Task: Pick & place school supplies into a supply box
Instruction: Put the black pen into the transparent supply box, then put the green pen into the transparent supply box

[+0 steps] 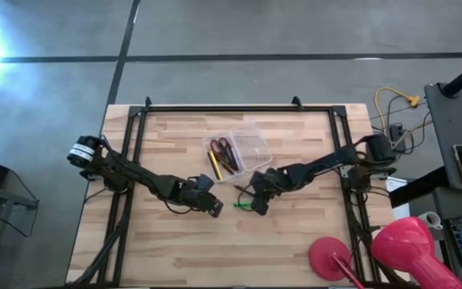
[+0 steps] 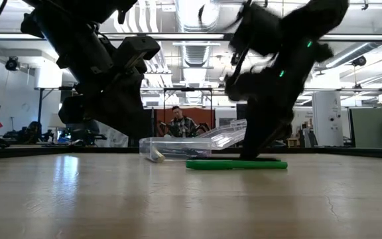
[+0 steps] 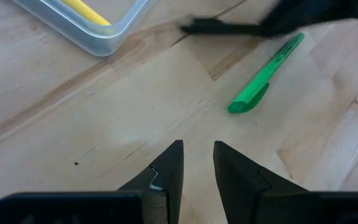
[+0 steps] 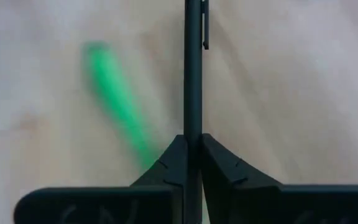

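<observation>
near the middle of the wooden table (image 1: 295, 241), my right gripper (image 1: 257, 201) is pinched tight on a black pen (image 4: 193, 68), whose shaft runs straight out between the fingers (image 4: 219, 163) in the right wrist view. just beside it on the wood lies a green pen (image 3: 267, 73), flat and apart from the supply box (image 1: 251, 144). that clear box sits toward the table's far edge; in it i see the red-handled scissors (image 1: 221, 147) and a yellow pen (image 1: 214, 165) with other thin pens beside it. my left gripper (image 3: 197, 163) hovers near the green pen, its fingers parted by a narrow gap and holding nothing. at the table's near right corner stands a red round-based object (image 1: 331, 258).
</observation>
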Robot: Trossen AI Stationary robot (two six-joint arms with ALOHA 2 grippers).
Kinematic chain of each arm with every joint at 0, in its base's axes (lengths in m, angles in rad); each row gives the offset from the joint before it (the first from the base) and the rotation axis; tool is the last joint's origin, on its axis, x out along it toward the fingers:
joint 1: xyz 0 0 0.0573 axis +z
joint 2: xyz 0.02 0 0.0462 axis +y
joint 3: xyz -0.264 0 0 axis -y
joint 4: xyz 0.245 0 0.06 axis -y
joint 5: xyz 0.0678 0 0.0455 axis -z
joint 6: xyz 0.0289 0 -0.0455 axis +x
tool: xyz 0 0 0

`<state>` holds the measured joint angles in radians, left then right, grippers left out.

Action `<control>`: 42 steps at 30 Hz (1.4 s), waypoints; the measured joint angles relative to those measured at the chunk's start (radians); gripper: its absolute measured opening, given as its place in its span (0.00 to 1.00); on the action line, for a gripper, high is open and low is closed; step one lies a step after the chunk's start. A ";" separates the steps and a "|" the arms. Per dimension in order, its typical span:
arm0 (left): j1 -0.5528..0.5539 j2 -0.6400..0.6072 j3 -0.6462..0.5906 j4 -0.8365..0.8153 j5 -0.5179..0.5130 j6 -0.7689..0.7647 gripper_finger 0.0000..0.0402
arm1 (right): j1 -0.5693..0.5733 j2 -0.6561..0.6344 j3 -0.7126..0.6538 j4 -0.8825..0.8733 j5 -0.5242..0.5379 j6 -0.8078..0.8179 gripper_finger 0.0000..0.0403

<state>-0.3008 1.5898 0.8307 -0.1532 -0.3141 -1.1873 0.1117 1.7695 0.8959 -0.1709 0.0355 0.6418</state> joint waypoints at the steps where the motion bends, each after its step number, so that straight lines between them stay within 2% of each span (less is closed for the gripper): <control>1: 0.000 0.000 0.000 0.000 0.000 0.000 0.18 | 0.004 -0.023 0.002 -0.006 -0.004 0.000 0.04; 9: 0.000 0.000 0.000 0.003 0.000 0.000 0.18 | 0.000 -0.259 0.020 0.022 -0.014 0.094 0.04; 13: 0.000 0.000 0.000 0.004 0.000 0.000 0.18 | -0.075 -0.296 0.024 0.056 -0.001 0.157 0.03; 17: 0.000 0.000 0.000 0.005 0.000 0.000 0.18 | -0.180 -0.228 0.042 0.088 -0.035 0.190 0.03; 22: 0.000 0.000 0.000 0.010 0.000 0.000 0.18 | -0.246 -0.078 0.164 0.093 -0.131 0.142 0.03; 29: 0.000 0.000 0.000 0.013 0.000 0.000 0.18 | -0.291 0.121 0.367 -0.038 -0.129 0.084 0.04; 35: 0.000 0.000 0.000 0.014 0.000 0.000 0.18 | -0.294 0.204 0.490 -0.177 -0.075 0.049 0.16; 42: 0.000 0.000 0.000 0.014 0.000 0.000 0.18 | -0.283 0.185 0.545 -0.223 -0.027 -0.055 0.33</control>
<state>-0.3004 1.5898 0.8307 -0.1387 -0.3140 -1.1875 -0.1715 1.9540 1.4406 -0.3934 0.0083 0.5866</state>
